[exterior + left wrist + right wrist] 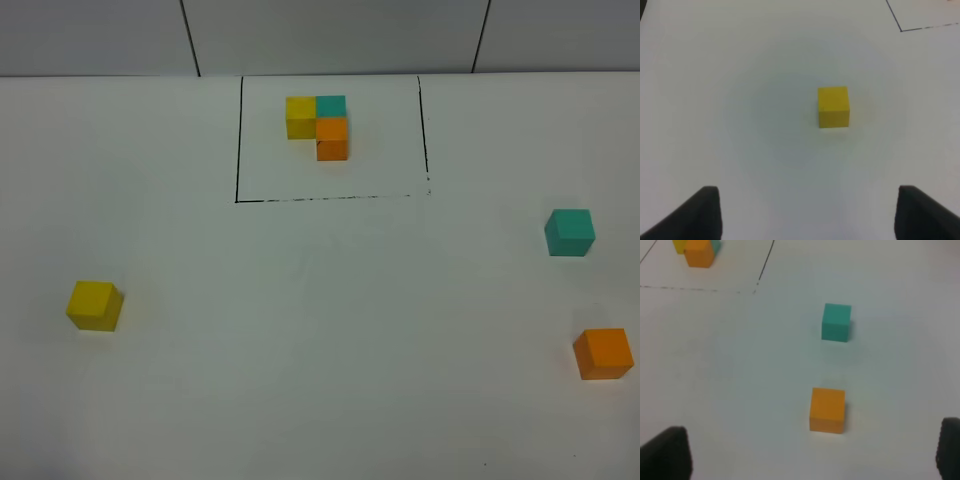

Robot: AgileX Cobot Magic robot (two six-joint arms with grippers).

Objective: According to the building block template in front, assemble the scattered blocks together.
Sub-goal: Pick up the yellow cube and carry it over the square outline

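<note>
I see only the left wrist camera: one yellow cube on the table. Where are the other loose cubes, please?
Observer: The teal cube and the orange cube lie apart on the right side of the table.
Operator: Is one of them held?
Observer: No, the right gripper is open; both cubes lie ahead of it, the orange nearer.
Operator: And the model to copy?
Observer: The template sits inside a black outline at the far middle.

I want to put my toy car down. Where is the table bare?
Bare: the wide middle between the yellow cube, left, and the teal cube and orange cube, right. Crowded: the far part of the black outline, where the template sits.
</note>
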